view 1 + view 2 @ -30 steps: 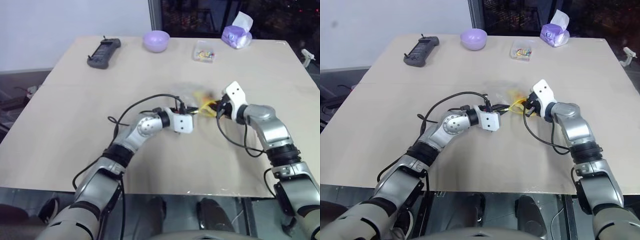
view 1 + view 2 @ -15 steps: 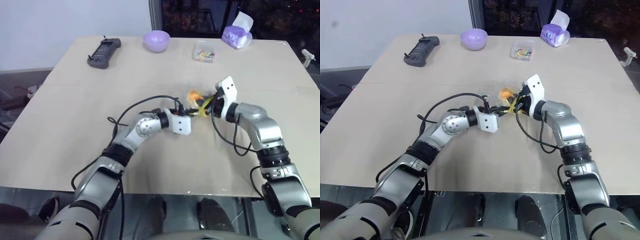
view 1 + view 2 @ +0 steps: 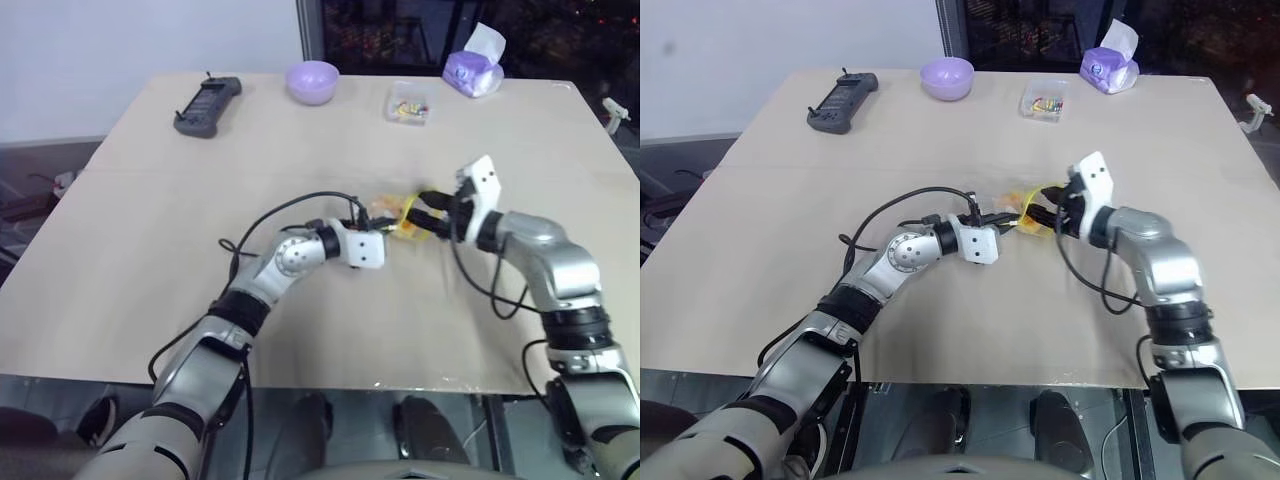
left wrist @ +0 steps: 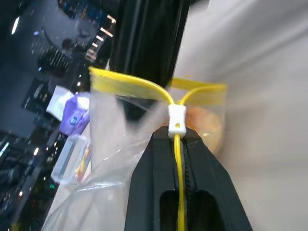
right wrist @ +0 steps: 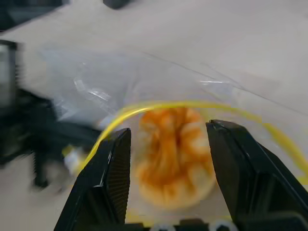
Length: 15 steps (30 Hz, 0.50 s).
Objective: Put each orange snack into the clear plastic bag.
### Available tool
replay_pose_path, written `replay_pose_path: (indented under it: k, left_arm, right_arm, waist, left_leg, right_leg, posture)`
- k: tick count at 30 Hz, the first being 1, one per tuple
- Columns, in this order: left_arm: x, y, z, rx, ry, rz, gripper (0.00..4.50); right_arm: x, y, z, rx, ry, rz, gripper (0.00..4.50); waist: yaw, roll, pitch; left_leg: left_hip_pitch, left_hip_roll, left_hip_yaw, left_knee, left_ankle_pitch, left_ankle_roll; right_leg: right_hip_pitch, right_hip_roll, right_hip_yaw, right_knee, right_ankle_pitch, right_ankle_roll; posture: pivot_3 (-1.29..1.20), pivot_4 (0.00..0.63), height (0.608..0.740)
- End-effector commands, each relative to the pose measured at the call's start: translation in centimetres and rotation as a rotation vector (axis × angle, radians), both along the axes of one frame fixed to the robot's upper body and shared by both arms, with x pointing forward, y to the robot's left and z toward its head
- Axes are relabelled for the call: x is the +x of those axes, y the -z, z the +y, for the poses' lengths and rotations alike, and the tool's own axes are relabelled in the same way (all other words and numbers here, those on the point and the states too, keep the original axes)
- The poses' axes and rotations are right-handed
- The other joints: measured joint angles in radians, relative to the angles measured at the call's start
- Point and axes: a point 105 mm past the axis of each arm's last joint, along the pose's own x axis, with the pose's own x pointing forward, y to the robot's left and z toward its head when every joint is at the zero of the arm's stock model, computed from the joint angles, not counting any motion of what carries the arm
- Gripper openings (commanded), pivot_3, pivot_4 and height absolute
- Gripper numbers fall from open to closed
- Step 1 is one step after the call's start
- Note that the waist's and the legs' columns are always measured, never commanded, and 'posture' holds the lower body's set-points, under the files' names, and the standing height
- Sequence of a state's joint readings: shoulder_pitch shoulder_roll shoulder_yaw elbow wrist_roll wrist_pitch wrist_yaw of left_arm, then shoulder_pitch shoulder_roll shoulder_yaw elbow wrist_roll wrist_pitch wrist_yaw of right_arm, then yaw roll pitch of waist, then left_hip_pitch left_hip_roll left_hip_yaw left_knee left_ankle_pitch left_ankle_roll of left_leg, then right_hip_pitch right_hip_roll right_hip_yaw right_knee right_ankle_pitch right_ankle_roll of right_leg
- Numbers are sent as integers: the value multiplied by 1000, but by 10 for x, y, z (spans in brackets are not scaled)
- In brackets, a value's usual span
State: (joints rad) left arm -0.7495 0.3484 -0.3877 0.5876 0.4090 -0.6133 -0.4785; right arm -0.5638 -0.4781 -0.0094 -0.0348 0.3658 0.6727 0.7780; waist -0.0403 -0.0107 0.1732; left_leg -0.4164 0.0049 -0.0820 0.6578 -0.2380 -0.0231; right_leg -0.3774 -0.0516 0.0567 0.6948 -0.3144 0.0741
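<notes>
Between the two grippers hung the clear plastic bag (image 5: 159, 91). On its left, the left gripper (image 4: 179, 139) was clamped on the yellow seal strip (beside the slider). The right gripper (image 5: 168, 144) stood spread, holding nothing, the orange snack (image 5: 175, 154) bagged just ahead.

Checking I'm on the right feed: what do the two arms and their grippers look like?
Both arms are silver-grey metal with black joint sections and loose black cables looping alongside. Each wrist carries a white block housing. The left gripper and the right gripper each have two black wedge-shaped fingers with ribbed inner pads.
</notes>
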Motion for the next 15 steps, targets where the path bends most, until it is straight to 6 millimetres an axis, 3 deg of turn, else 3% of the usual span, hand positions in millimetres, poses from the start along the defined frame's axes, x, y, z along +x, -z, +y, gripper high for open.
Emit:
replay_pose_path:
  k: [1, 5, 8, 15]
  left_arm:
    - [3, -10, 2, -52, -21, -11, 0]
    - [2, -9, 4, -55, -23, -3, 0]
    - [1, -8, 3, -54, -20, 1, 0]
    - [0, -9, 2, -58, -18, 5, 0]
  right_arm:
    - [-17, -11, -15, -32, -64, -52, 2695]
    - [3, 6, -63, -282, 120, -117, 2695]
    - [15, 23, -79, -523, 149, -202, 2695]
    - [40, 35, -55, -686, 125, -401, 2695]
  waist:
    - [0, 0, 0]
    - [-1, 0, 0]
    - [-4, 0, 0]
    - [-6, 0, 0]
  left_leg:
    - [0, 0, 0, 0, 0, 0]
    - [0, 0, 1, 0, 0, 0]
    - [1, 0, 2, 0, 0, 0]
    - [1, 1, 3, 0, 0, 0]
  right_leg:
    - [0, 0, 0, 0, 0, 0]
    - [0, 0, 0, 0, 0, 0]
    - [0, 0, 1, 0, 0, 0]
    - [0, 0, 3, 0, 0, 0]
  posture:
    - [0, 150, 740]
    - [0, 150, 740]
    - [0, 150, 740]
    - [0, 150, 740]
